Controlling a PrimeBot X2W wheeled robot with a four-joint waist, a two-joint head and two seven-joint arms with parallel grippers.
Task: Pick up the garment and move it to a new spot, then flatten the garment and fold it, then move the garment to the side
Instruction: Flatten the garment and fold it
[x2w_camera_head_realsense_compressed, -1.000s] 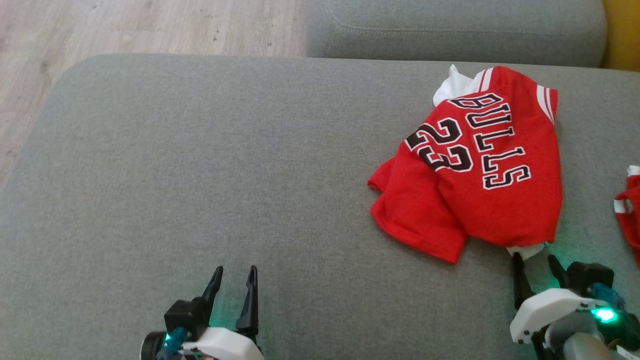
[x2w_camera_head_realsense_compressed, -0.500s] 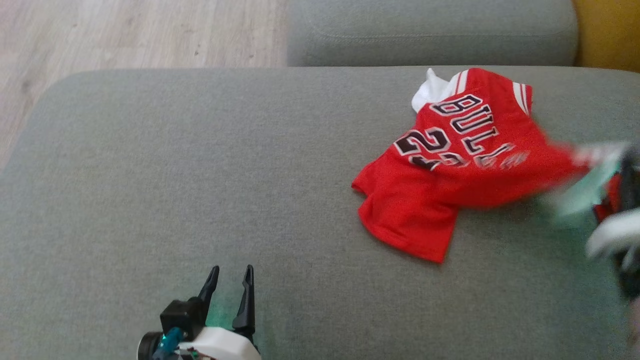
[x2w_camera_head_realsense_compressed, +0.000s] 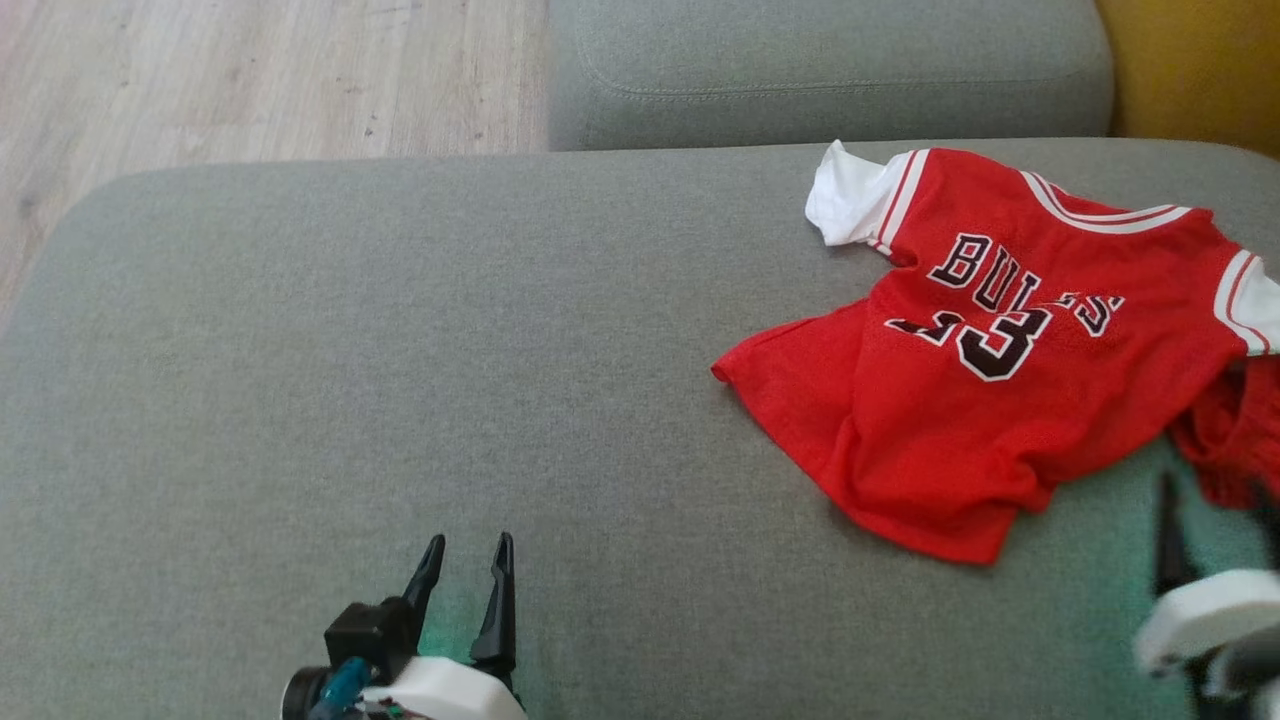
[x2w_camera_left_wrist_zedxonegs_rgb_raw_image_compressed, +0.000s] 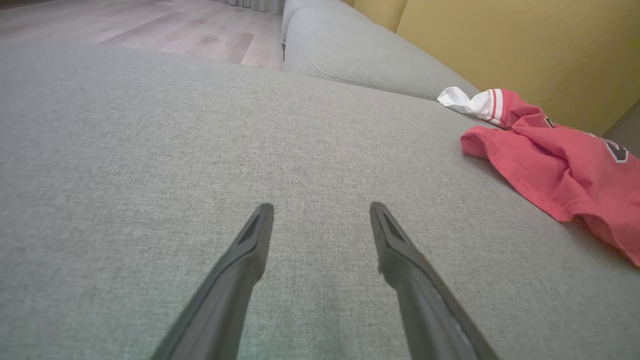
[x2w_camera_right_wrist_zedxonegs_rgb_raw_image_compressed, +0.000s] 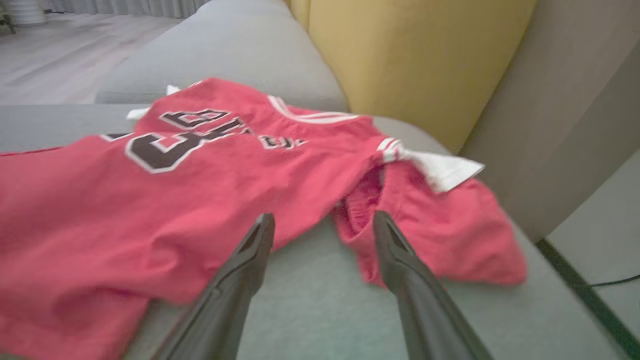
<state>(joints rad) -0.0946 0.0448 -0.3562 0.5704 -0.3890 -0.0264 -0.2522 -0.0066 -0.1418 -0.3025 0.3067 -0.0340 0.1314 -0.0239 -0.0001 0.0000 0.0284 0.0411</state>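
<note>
— Left end effector?
— Fingers apart, empty, low over the bare grey sofa seat, well apart from the red jersey.
— And the right end effector?
— Spread too, gripping nothing, its tips just before the jersey's lower edge.
— How does the jersey lie?
— Front up on the seat's right part, wrinkled, white sleeves out. A second red piece touches the sleeve on the robot's right. Beyond stands a yellow cushion.
</note>
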